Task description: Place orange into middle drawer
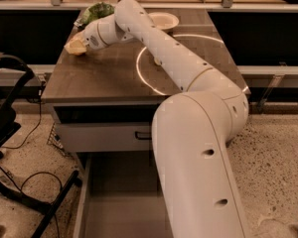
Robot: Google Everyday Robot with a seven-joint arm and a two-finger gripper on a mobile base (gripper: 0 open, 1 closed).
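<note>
My gripper [84, 41] is at the far left of the countertop, at the end of the arm that reaches across it. A small orange-yellow object, apparently the orange [75, 46], sits right at the gripper's tip, low over the counter; I cannot tell whether it is held. The middle drawer [114, 209] is pulled open below the counter, with a plain grey floor and low side walls. Its right part is hidden behind my arm.
A white bowl [164, 20] stands at the back of the countertop [104, 78]. A green object [97, 11] lies at the back left behind the gripper. A grey drawer front with a black handle [142, 134] is shut above the open drawer. Black cables and a stand [10, 133] are on the floor at left.
</note>
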